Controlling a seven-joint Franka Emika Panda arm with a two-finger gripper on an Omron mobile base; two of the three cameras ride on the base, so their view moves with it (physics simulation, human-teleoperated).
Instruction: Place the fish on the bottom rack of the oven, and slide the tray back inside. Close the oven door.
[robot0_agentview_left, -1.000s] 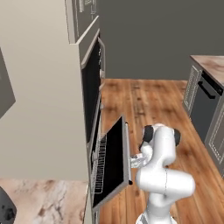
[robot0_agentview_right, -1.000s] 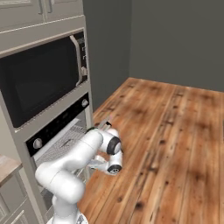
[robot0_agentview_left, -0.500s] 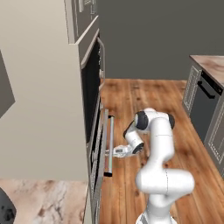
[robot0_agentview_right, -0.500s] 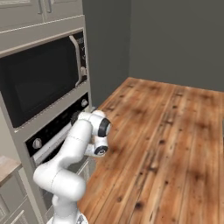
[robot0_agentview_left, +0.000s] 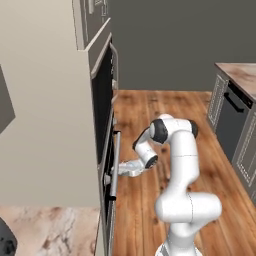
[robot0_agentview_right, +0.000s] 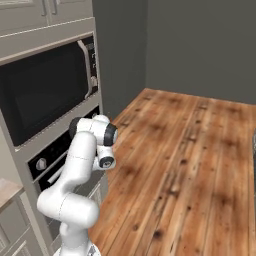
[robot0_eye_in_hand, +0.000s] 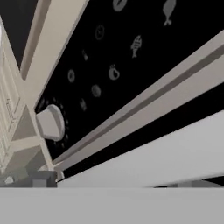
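Note:
The oven sits low in the beige cabinet wall, under a black microwave. Its black oven door stands upright against the front, and I cannot tell if a slit remains. My gripper is open and empty, right at the door's long silver handle. In the hand view that handle runs as a pale bar just ahead of me, with the black door glass and the control panel with its knob beyond. The fish, the bottom rack and the tray are hidden behind the door.
Open wooden floor stretches to the right of the arm. A counter with dark-fronted cabinets stands across the aisle. A stone countertop lies near the base, beside the oven column.
The oven door has swung up from half open to upright against the front. My arm stretched toward the oven, following it with the hand at the handle.

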